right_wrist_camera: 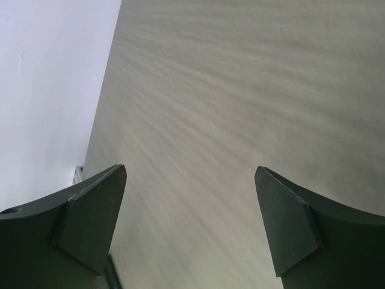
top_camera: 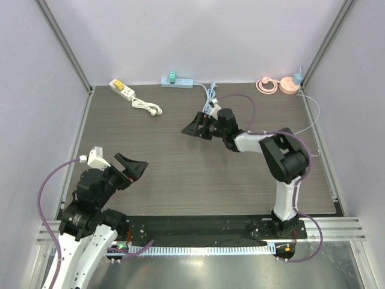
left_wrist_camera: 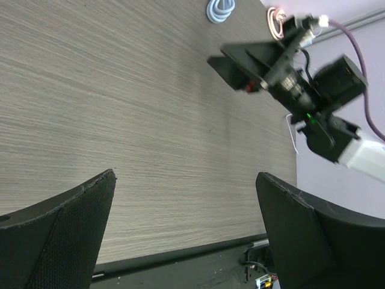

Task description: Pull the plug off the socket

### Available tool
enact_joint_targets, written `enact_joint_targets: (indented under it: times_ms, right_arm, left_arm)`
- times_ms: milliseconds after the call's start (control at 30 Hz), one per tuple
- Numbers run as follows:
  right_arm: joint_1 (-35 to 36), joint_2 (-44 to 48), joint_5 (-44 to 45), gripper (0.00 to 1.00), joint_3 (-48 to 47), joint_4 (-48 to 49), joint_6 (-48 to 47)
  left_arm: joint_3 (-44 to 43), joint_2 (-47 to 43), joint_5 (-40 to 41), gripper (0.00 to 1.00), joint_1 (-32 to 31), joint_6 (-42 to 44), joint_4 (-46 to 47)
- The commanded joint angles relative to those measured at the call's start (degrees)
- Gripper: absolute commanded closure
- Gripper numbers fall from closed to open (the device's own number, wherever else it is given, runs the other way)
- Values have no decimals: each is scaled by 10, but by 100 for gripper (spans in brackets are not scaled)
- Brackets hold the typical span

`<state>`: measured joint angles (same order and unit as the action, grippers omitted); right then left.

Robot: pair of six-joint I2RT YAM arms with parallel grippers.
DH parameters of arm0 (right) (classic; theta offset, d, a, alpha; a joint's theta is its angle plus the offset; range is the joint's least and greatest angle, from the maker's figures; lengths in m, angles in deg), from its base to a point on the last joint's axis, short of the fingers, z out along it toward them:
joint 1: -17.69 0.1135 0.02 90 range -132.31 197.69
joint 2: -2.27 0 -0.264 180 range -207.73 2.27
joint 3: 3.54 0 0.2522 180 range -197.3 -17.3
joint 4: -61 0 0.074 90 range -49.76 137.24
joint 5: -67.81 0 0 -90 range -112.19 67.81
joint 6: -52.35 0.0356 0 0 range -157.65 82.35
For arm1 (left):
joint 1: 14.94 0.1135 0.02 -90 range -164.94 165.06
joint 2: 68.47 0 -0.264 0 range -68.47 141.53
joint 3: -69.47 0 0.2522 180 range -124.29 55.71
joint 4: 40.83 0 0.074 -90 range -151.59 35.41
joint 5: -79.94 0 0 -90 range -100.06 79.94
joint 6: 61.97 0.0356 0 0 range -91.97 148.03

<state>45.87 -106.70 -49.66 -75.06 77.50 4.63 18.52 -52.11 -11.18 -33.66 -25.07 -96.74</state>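
Beyond, green plug (top_camera: 172, 76), blue strip (top_camera: 123, 89), coiled cable (top_camera: 210, 101)

Top view looks down on the whole bench (top_camera: 180, 180) from its near edge; both wrist views sit low over it, the left catching the right arm (left_wrist_camera: 313, 102).

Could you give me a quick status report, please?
Left tool, right tool open, empty. Green plug seated in blue power strip. Coiled cable near strip's right end.

open tabletop (top_camera: 198, 180) in the middle, blue power strip (top_camera: 176, 81), white power strip (top_camera: 123, 89), coiled cable (top_camera: 210, 99) along back edge
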Motion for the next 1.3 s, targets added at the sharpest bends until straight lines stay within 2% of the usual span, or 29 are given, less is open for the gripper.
enact_joint_targets:
  times_ms: [0,167,233,400,567,700,800,867,933,1067,1267]
  right_arm:
    - [22,-60,33,6,-95,40,-40]
    - [45,-185,75,5,-260,7,-65]
    - [52,-215,93,5,-297,8,-76]
    - [75,-325,136,6,-440,-22,-118]
    - [80,-420,144,10,-587,-49,-96]
    - [86,-464,177,10,-647,-42,-66]
    - [86,-495,180,13,-691,-39,-32]
    - [86,-516,184,19,-728,-49,-9]
    - [89,-520,195,25,-735,-51,3]
    - [90,-528,199,28,-735,-37,25]
    - [90,-551,182,38,-766,-42,54]
  left_arm:
    - [-2,-20,-5,0,3,12,0]
    - [7,-37,-12,0,3,4,22]
    - [7,-39,-10,0,3,7,27]
    - [-2,-50,-4,0,-13,51,38]
    - [-31,-50,25,0,-30,68,20]
    - [-40,-49,36,0,-36,91,22]
    - [-39,-52,46,0,-43,96,17]
    - [-38,-57,45,0,-49,96,16]
    - [-39,-59,50,0,-54,97,15]
    - [-47,-56,78,0,-54,111,12]
    - [-81,-42,119,0,-54,140,-17]
